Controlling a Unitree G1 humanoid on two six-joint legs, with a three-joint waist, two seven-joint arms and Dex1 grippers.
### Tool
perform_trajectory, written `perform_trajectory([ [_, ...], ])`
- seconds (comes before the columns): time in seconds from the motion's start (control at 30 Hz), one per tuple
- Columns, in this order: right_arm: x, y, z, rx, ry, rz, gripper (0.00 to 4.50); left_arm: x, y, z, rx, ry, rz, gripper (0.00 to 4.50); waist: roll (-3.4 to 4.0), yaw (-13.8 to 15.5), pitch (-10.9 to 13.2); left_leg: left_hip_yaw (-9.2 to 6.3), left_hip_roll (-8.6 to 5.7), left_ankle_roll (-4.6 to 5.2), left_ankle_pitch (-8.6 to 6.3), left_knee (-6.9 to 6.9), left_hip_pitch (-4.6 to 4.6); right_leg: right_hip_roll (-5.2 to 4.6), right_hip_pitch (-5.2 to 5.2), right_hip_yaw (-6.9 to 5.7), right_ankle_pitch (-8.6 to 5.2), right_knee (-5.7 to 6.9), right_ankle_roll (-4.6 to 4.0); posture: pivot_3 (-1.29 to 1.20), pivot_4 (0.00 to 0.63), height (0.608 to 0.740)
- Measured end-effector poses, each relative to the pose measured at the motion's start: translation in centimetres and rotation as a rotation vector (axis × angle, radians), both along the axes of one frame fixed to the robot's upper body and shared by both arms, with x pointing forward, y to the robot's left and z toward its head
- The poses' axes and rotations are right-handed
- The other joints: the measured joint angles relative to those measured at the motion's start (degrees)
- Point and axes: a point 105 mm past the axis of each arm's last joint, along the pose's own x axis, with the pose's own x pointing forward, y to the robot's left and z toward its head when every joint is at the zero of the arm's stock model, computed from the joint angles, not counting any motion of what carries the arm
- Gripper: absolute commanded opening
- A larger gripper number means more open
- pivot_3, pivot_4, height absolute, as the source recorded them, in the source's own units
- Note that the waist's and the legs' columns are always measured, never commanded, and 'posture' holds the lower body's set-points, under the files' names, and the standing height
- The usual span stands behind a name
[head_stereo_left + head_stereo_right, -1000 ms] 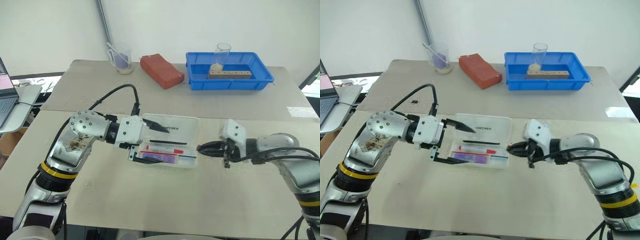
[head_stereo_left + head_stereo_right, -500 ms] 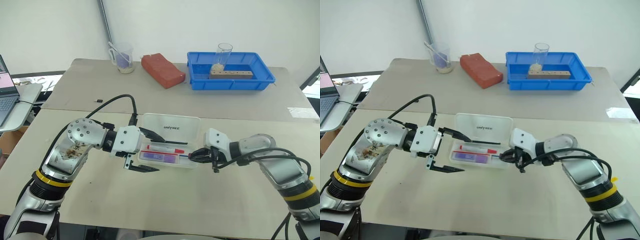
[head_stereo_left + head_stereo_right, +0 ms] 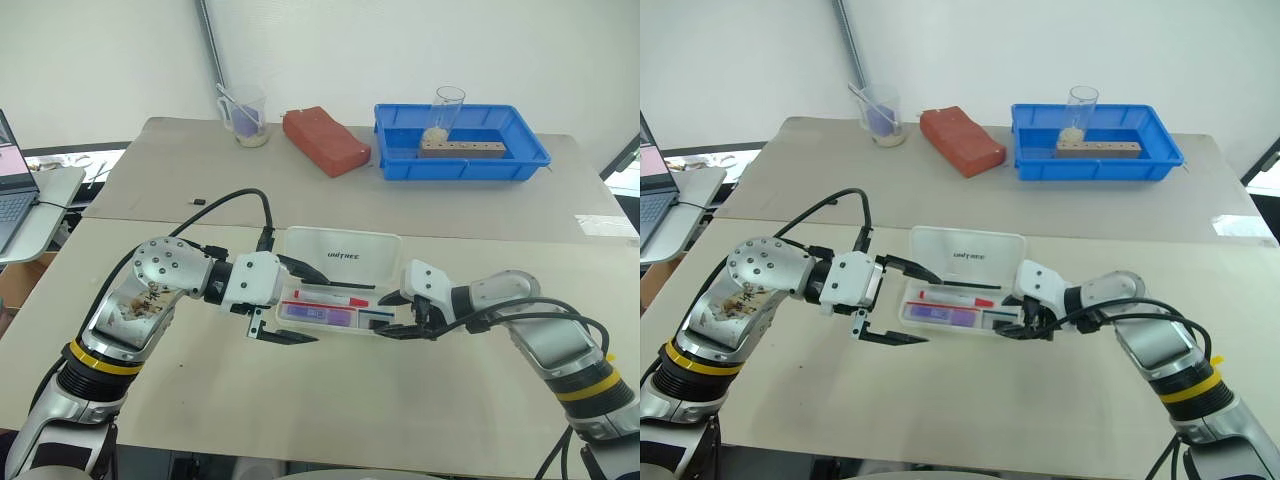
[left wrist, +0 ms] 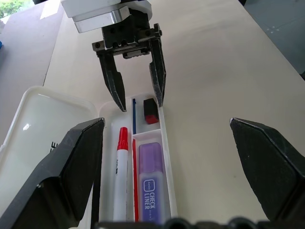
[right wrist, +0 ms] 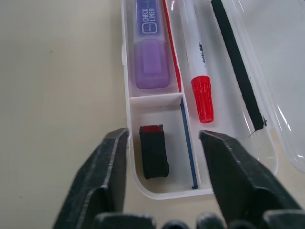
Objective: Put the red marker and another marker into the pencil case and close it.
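Observation:
The pencil case (image 3: 352,243) lies open in the middle of the table, its lid tipped back. In its tray lie the red marker (image 5: 194,52) and another marker, a purple highlighter (image 5: 151,47), side by side. Thin red, blue and black pens lie in the tray too. A small black block with a red end (image 5: 153,151) rests in the end compartment. My right gripper (image 3: 405,314) is open at the case's right end, one finger on each side of that block. At the left end, my left gripper (image 3: 298,302) is open with its fingers spread wider than the case.
A blue tray (image 3: 465,172) holding a glass (image 3: 445,108) and a wooden block stands at the back right. A red brick-shaped thing (image 3: 323,142) and a clear jug (image 3: 246,120) sit at the back. A laptop (image 3: 12,185) is off the table's left side.
My right gripper came in to the case's right end, sank a little and opened from shut. The small black block now lies in the end compartment. The left gripper sank and shifted a little.

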Motion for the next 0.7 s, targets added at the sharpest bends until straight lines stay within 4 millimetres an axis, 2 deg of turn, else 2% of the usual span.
perform_trajectory([
  [0.03,0.0,0.0,0.1,0.003,0.0,0.0,4.47,0.1,0.0,0.1,0.0,-0.002,0.001,4.5,0.0,0.0,0.0,0.0,0.0,0.0,0.0,0.0,0.0,0.0,0.0,0.0,0.0,0.0,0.0,0.0,0.15,0.74],
  [0.13,-0.3,0.1,1.3,0.05,-0.007,-0.019,4.47,0.5,0.1,0.1,-0.008,0.034,0.034,4.5,0.0,0.0,0.0,0.0,0.0,0.0,0.0,0.0,-0.03,0.0,-0.01,0.0,0.0,0.0,0.0,0.0,0.15,0.74],
  [0.23,-0.4,0.3,4.4,0.181,-0.038,-0.084,4.47,2.9,1.0,0.6,-0.082,0.086,0.17,4.5,-0.03,0.0,0.0,-0.07,0.01,0.0,0.0,0.0,-0.01,0.02,0.0,-0.03,0.0,0.06,0.01,0.0,0.15,0.74],
  [0.33,-0.9,0.9,7.8,0.318,-0.098,-0.143,4.5,6.2,2.5,2.3,-0.232,0.136,0.361,3.72,-0.04,0.0,0.0,-0.12,0.0,0.0,0.0,0.0,-0.02,0.03,-0.01,-0.05,0.0,0.1,0.01,0.0,0.15,0.74],
  [0.47,-1.4,1.0,10.0,0.358,-0.147,-0.216,4.5,10.3,5.3,4.5,-0.419,0.169,0.571,1.81,-0.08,0.0,0.0,-0.12,-0.01,0.0,0.0,-0.01,-0.03,0.02,-0.05,-0.05,0.0,0.08,0.01,0.0,0.15,0.74],
  [0.57,-1.4,1.5,11.5,0.366,-0.195,-0.235,4.5,12.5,6.7,4.3,-0.47,0.192,0.666,0.31,-0.08,-0.1,0.0,-0.11,-0.02,0.0,0.0,-0.03,-0.01,0.02,-0.05,-0.03,0.0,0.09,0.01,0.0,0.15,0.74],
  [0.6,-1.4,1.6,12.0,0.371,-0.213,-0.24,4.5,13.2,7.1,3.9,-0.467,0.192,0.693,0.11,-0.08,-0.1,0.0,-0.1,-0.02,0.0,0.0,-0.07,-0.03,0.02,-0.08,-0.04,0.0,0.07,0.0,0.0,0.15,0.74],
  [0.7,-1.1,1.6,12.9,0.381,-0.252,-0.266,4.5,14.8,7.8,1.8,-0.427,0.184,0.753,0.11,-0.09,0.1,0.0,-0.11,-0.03,0.0,0.0,-0.06,-0.1,0.02,-0.11,-0.05,0.01,0.04,0.0,0.0,0.15,0.74],
])
